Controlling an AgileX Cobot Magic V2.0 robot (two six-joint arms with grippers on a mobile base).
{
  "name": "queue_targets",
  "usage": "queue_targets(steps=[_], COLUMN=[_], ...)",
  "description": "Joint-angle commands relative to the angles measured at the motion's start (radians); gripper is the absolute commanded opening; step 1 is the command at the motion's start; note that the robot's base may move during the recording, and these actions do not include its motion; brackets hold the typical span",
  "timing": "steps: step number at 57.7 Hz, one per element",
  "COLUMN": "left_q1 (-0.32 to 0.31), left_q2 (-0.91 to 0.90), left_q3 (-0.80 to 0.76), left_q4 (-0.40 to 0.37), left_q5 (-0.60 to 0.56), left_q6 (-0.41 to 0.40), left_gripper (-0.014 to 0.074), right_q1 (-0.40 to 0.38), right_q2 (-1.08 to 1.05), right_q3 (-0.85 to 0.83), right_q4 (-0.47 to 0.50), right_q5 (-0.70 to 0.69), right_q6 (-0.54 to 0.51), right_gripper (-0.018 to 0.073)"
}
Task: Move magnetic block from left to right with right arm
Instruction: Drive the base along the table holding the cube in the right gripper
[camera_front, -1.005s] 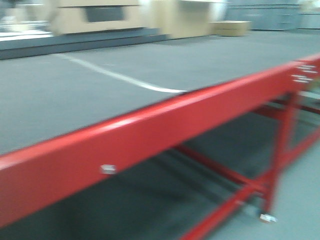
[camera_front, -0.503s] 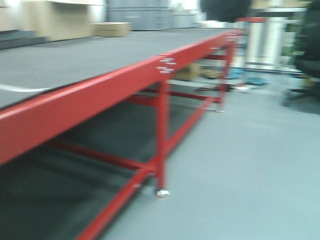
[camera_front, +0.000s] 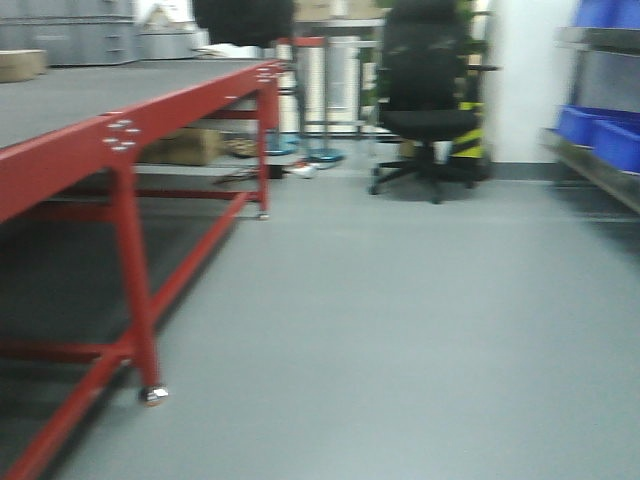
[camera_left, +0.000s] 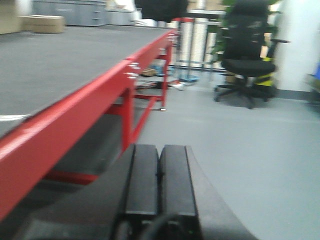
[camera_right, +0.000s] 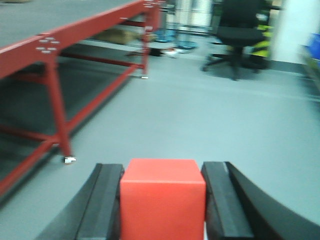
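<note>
Magnetic block (camera_right: 163, 197), bright-red matte cube, clamped bottom-centre in black right gripper (camera_right: 163, 200); black left gripper (camera_left: 159, 182) is pinched together.

We are swinging our front view to the right, so the red table (camera_front: 125, 135) is sliding off toward the left edge. A black office chair (camera_front: 430, 100), blue bins (camera_front: 600, 130) and open grey floor (camera_front: 400, 330) are coming into sight.

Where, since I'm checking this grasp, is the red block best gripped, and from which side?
On its two opposite flat side faces, approached squarely head-on, as the right gripper holds the magnetic block now: the cube's parallel faces sit flush against the fingers.
</note>
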Motion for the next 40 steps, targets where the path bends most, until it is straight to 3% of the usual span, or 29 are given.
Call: queue_targets(steps=[1, 40], left_q1=[-0.006, -0.006], left_q2=[-0.014, -0.010], left_q3=[0.004, 0.004], left_q4=[-0.005, -0.005], left_q5=[-0.084, -0.084], left_q6=[-0.006, -0.006], left_gripper=[-0.0126, -0.0126], right_q1=[-0.002, -0.002], right_q2=[0.015, 0.012], right_q3=[-0.024, -0.024], right_q4=[-0.006, -0.006], right_q5=[-0.089, -0.088], right_q6=[-0.006, -0.006], right_gripper=[0.0225, 0.0225])
